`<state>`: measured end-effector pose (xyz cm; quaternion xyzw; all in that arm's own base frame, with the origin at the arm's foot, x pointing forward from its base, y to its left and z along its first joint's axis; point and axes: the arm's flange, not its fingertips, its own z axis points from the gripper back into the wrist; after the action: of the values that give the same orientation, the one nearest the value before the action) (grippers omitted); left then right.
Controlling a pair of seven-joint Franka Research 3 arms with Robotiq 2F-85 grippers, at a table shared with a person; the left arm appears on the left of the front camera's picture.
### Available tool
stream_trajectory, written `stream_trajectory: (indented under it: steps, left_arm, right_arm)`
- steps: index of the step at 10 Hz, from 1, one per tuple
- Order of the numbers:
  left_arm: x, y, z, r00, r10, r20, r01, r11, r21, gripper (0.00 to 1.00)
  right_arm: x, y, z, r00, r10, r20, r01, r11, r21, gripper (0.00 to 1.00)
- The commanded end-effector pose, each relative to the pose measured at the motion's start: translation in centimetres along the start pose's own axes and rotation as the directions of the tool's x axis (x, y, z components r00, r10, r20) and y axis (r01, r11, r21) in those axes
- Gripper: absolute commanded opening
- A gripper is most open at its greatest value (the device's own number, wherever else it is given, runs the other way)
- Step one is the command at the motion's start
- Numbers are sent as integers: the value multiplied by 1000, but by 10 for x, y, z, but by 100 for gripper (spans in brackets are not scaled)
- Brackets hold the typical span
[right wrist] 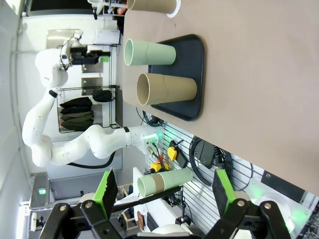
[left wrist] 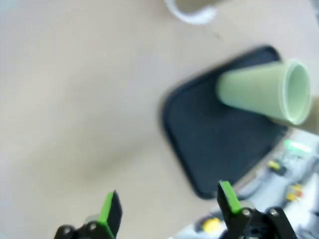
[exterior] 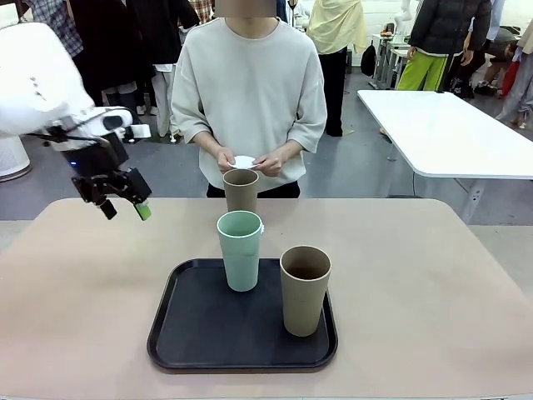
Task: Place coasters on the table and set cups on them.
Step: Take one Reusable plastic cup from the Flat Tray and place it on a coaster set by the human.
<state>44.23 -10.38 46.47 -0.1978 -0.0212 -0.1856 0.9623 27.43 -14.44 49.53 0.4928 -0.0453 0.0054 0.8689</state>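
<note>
Beige table [exterior: 433, 275], broad and mostly bare, with space around the tray for more settings. Person [exterior: 250, 83] stands at the far edge, both hands at the waist pinching a white coaster [exterior: 243, 162], likely readying it to lay down or hand over. Black tray [exterior: 191, 333] sits near the robot's edge and seems to be staging for cups not yet placed.

Left gripper [exterior: 126, 208] moves over the table's left side, fingers apart, nothing between them, angled toward the tray; probably withdrawing. Right gripper [right wrist: 166, 191] is spread wide and empty, well back from the table.

Brown cup [exterior: 305, 289] and mint cup [exterior: 240, 250] stand upright on the tray. Far brown cup [exterior: 241, 190] stands beyond the tray on the table, with a second coaster [left wrist: 192, 19] under its base. One setting looks done, two to go.
</note>
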Motion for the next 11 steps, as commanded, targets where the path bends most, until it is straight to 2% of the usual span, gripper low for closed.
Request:
stream_trajectory:
  steps: [1, 2, 3, 4, 5, 6, 8, 9, 11]
  left_arm:
    - [-51, 55, 41, 993, 70, -99, -104, 908, -406, 100]
    - [-86, 83, 40, 996, 67, -66, -91, 860, -502, 100]
    - [-106, 114, 57, 998, 55, -30, -62, 814, -577, 100]
    - [-116, 139, 71, 995, 99, -19, -89, 784, -615, 100]
    - [-145, 164, 62, 980, 193, 42, -114, 728, -676, 100]
    - [-165, 180, 64, 968, 225, 109, -82, 698, -711, 100]
    - [-179, 203, 76, 953, 259, 159, -49, 648, -760, 100]
    - [-185, 212, 64, 944, 280, 176, -36, 614, -788, 100]
    - [-179, 217, 69, 958, 247, 149, -36, 616, -787, 100]
  right_arm:
    - [0, 0, 0, 1000, 5, -1, -5, 1000, 12, 100]
    - [0, 0, 0, 1000, 5, -1, -5, 1000, 12, 100]
    - [0, 0, 0, 1000, 5, -1, -5, 1000, 12, 100]
    - [0, 0, 0, 1000, 5, -1, -5, 1000, 12, 100]
    - [0, 0, 0, 1000, 5, -1, -5, 1000, 12, 100]
    - [0, 0, 0, 1000, 5, -1, -5, 1000, 12, 100]
    - [0, 0, 0, 1000, 5, -1, -5, 1000, 12, 100]
    - [0, 0, 0, 1000, 5, -1, -5, 1000, 12, 100]
    - [0, 0, 0, 1000, 5, -1, -5, 1000, 12, 100]
